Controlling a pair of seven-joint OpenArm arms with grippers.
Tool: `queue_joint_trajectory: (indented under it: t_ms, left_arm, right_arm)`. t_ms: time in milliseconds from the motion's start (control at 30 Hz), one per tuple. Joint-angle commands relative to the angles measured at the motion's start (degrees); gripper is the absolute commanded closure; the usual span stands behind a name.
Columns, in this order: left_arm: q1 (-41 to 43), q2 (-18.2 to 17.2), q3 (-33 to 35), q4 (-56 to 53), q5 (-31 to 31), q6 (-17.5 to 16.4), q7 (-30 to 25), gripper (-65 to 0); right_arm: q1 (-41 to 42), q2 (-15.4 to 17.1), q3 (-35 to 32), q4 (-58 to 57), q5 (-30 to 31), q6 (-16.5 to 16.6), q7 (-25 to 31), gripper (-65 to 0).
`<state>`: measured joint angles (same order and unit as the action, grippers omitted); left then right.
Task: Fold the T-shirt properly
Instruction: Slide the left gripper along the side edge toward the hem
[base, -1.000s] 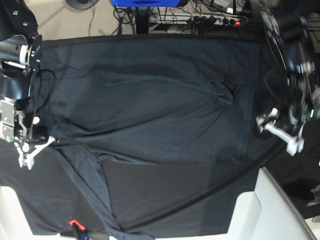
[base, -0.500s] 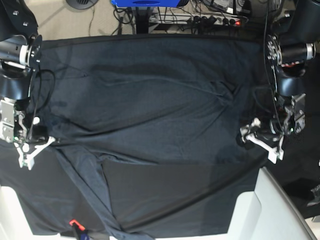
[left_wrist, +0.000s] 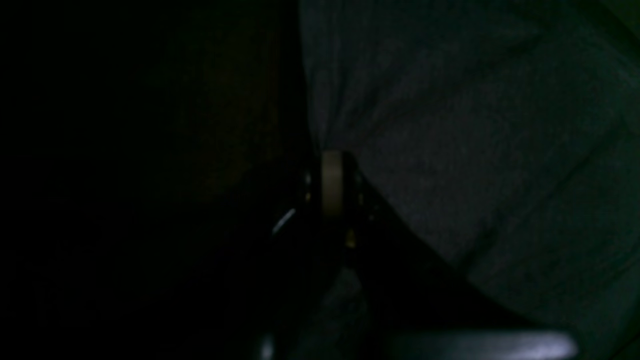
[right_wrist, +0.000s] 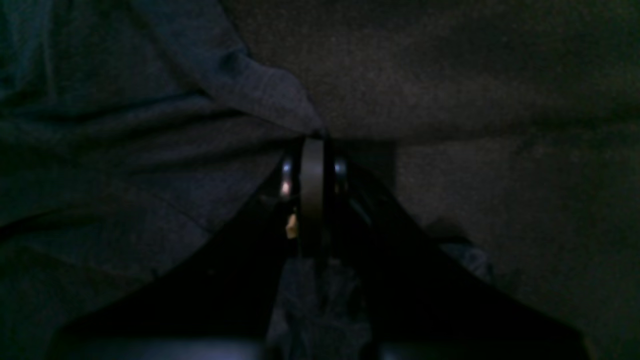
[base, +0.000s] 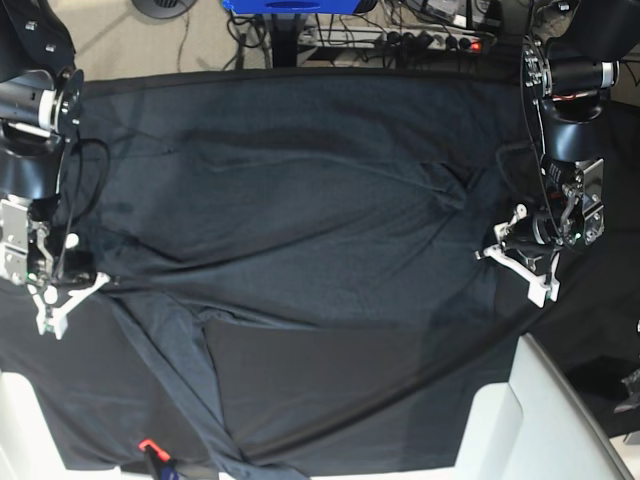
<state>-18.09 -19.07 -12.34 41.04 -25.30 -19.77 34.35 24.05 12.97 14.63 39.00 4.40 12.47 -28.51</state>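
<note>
The T-shirt (base: 300, 240) is lying spread across the black tablecloth (base: 330, 390), its long axis running side to side in the base view. One sleeve (base: 190, 390) is trailing toward the near edge at that view's left; which end holds the neckline cannot be told.

The right gripper (base: 100, 281) is pinching the T-shirt's edge at the base view's left; in its wrist view the closed tips (right_wrist: 312, 145) are biting a peak of grey knit (right_wrist: 260, 95).

The left gripper (base: 484, 255) is pressing at the opposite edge with its jaws closed. In its wrist view the tips (left_wrist: 331, 160) are meeting where the fabric (left_wrist: 450, 150) gathers to a point, apparently clamping it, though the darkness is making this hard to confirm.
</note>
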Motion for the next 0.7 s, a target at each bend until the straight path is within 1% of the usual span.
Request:
queue_joint_trajectory:
  t_ms: [0,67,133,233,333,400,567,667]
  left_arm:
    - [-0.51,-0.31,0.07,0.15,0.82,-0.14,2.18,0.0]
    - [-0.51,-0.40,0.07,0.50,0.82,-0.14,2.71,0.0]
    - [-0.42,-0.40,-0.01,1.56,0.82,-0.14,4.47,0.0]
    - [1.69,-0.40,-0.63,7.54,0.82,0.03,6.93,0.0]
    - [4.86,-0.23,-6.43,15.36,0.99,0.12,11.85,0.0]
    - [6.26,-0.23,-8.37,18.35,1.26,0.12,13.87,0.0]
    - [11.36,-0.40,-8.89,24.41,1.26,0.12,14.75,0.0]
    - [12.77,-0.40,-8.80,25.73,1.26,0.12,14.75,0.0]
  right_arm:
    - [1.66,0.70,0.18,1.04,0.21,0.06,0.95,-1.4]
    - [1.66,0.70,0.18,1.04,0.21,0.06,0.95,-1.4]
    - [1.66,0.70,0.18,1.04,0.21,0.06,0.95,-1.4]
    - [1.66,0.70,0.18,1.04,0.21,0.06,0.95,-1.4]
    - [1.66,0.70,0.18,1.04,0.21,0.06,0.95,-1.4]
    - [1.66,0.70,0.18,1.04,0.21,0.06,0.95,-1.4]
    - [1.66,0.70,0.18,1.04,0.21,0.06,0.95,-1.4]
    - [1.66,0.70,0.18,1.04,0.21,0.06,0.95,-1.4]
